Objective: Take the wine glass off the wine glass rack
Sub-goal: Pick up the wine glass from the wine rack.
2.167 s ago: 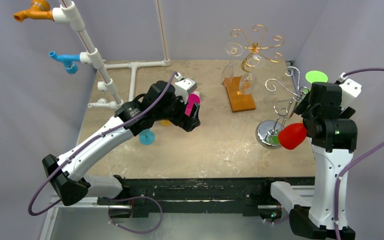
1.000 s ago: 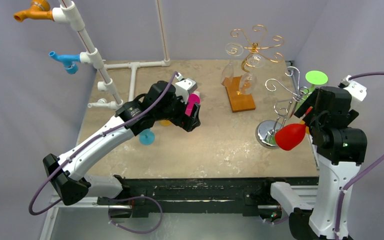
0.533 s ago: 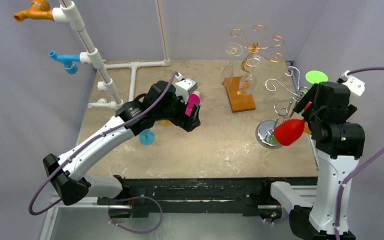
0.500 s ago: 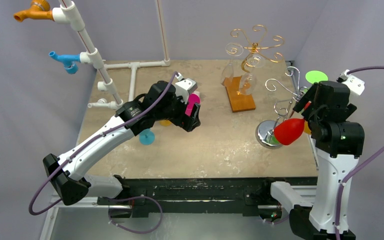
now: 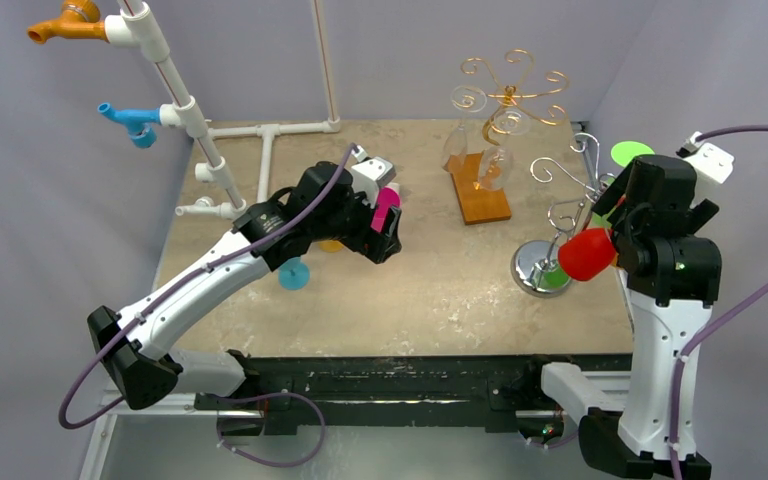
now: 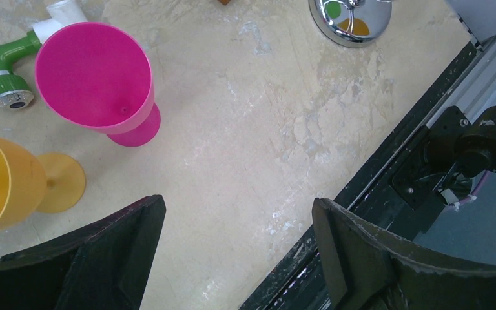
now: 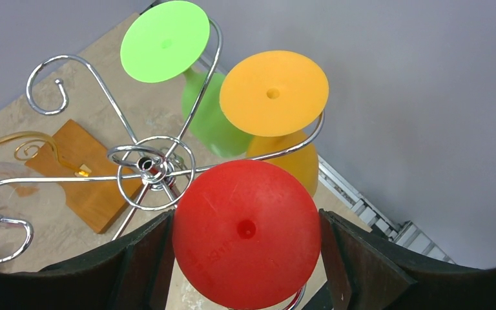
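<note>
Right gripper [image 7: 243,223] was clamped on the red wine glass [image 5: 585,254], right up against the chrome wine glass rack [image 5: 560,215] by the tabletop's [image 6: 252,129] right edge; left gripper [image 6: 237,203] hung over the table's middle-left, fingers wide apart

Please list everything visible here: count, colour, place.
wine glass rack: 1, chrome, table's right
red wine glass: 1, red, at that rack
green wine glass: 1, green, hanging there
orange wine glass: 1, orange, hanging there
gold rack: 1, gold, far middle, holding clear glasses
pink glass: 1, pink, standing mid-left
yellow glass: 1, yellow, beside it
blue glass: 1, blue, under left arm
pipe frame: 1, white, far left
left gripper: 1, black, open
right gripper: 1, black, gripping red wine glass
</note>
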